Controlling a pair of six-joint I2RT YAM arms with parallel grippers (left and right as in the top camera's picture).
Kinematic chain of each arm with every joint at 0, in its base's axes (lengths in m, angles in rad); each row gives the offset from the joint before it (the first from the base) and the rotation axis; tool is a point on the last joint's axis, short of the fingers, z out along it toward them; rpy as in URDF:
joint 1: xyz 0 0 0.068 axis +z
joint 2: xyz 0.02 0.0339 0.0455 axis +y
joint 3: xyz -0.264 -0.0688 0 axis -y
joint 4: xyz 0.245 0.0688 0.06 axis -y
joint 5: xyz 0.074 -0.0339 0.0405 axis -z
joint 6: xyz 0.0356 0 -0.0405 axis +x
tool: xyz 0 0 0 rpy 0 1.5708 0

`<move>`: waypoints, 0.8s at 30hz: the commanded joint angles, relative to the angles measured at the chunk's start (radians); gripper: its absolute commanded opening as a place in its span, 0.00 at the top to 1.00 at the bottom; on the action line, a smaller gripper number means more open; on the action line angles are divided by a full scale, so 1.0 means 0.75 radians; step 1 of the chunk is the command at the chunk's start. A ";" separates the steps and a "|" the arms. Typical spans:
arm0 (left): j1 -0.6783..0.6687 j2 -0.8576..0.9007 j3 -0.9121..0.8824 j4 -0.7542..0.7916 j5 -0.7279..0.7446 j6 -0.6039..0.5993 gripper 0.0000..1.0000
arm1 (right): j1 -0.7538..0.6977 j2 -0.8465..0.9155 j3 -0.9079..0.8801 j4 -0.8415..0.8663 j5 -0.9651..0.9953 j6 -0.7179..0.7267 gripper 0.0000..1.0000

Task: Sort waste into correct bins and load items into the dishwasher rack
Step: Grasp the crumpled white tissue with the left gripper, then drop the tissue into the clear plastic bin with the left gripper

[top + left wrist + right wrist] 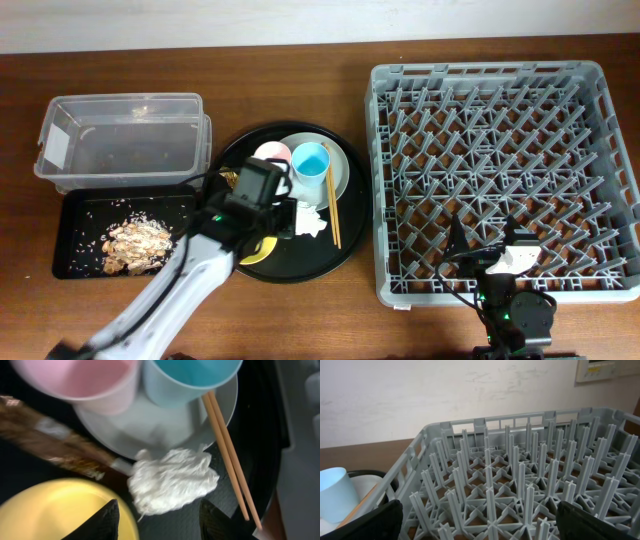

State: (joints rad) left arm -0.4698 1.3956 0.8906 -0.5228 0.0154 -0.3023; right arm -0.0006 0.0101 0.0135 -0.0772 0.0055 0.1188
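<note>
On the round black tray lie a crumpled white tissue, a gold-brown wrapper, a pink cup, a blue cup, a grey-green plate, chopsticks and a yellow bowl. My left gripper is open just above the tray, fingers straddling the tissue's near edge. My right gripper is open and empty over the front edge of the grey dishwasher rack.
A clear tub stands at the back left. A shallow black tray in front of it holds brownish food scraps. The blue cup also shows at the left in the right wrist view.
</note>
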 commanded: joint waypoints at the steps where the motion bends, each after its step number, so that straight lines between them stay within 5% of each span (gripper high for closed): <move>1: -0.113 0.212 0.015 0.137 0.024 0.027 0.48 | -0.008 -0.009 -0.011 -0.005 0.002 -0.009 0.02; 9: -0.275 0.393 0.015 0.209 -0.120 0.026 0.48 | -0.009 -0.009 -0.011 -0.005 0.002 -0.009 0.02; 20: -0.281 0.486 0.013 0.252 -0.196 0.026 0.45 | -0.008 -0.009 -0.011 -0.005 0.002 -0.009 0.02; 23: -0.281 0.485 0.013 0.252 -0.190 0.025 0.96 | -0.008 -0.009 -0.011 -0.005 0.002 -0.009 0.02; 24: -0.281 0.484 0.016 0.252 -0.191 0.026 1.00 | -0.008 -0.009 -0.011 -0.005 0.002 -0.009 0.01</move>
State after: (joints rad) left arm -0.6758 1.7348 0.8936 -0.3347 -0.1398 -0.2874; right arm -0.0006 0.0101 0.0135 -0.0776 0.0055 0.1196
